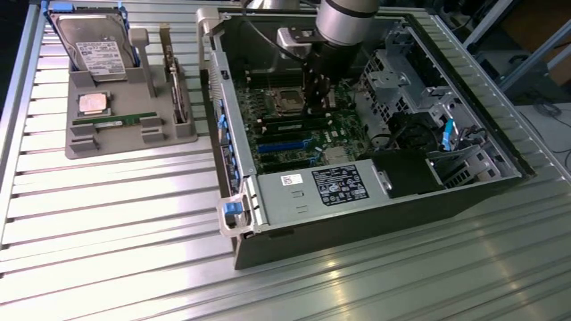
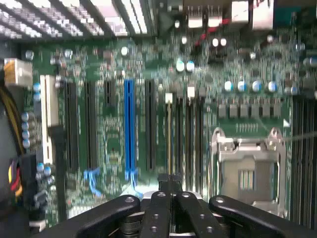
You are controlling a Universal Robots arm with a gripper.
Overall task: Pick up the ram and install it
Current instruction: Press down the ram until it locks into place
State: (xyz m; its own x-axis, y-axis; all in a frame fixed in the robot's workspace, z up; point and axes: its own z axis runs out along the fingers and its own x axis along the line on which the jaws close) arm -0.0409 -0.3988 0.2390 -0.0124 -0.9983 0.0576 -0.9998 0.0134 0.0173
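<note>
At the near edge of the exterior view, the ribbed metal table [image 1: 107, 254] carries an open computer case [image 1: 357, 227] lying on its side, interior facing up so the arm can reach in from above

Power supply [image 1: 330, 190] with its white label fills the near end of the case. Beyond it, the green motherboard [image 1: 285, 137] is fully exposed

Gripper [image 1: 314, 110] hangs low inside the case over the middle of the board, arm coming straight down. In the wrist view the gripper [image 2: 169, 181] has its jaws clenched together, black fingers meeting with no green board between them, so I judge it is carrying nothing. The tips sit over the bank of long black memory slots [image 2: 185, 139], just beside the silver CPU socket [image 2: 247, 168]. A thin yellowish line runs along one slot; cannot tell whether a module is seated there

Farther off, toward the exterior view's left and well apart from the case, a grey parts tray [image 1: 89, 144] keeps each component in its own recess for a repeatable pick. The ram [image 1: 111, 122] stands on its long edge in the slotted holders of that tray. Behind it rest the square processor chip [image 1: 93, 103], the upright expansion card [image 1: 178, 87] and, farthest, the hard drive [image 1: 93, 43]
</note>
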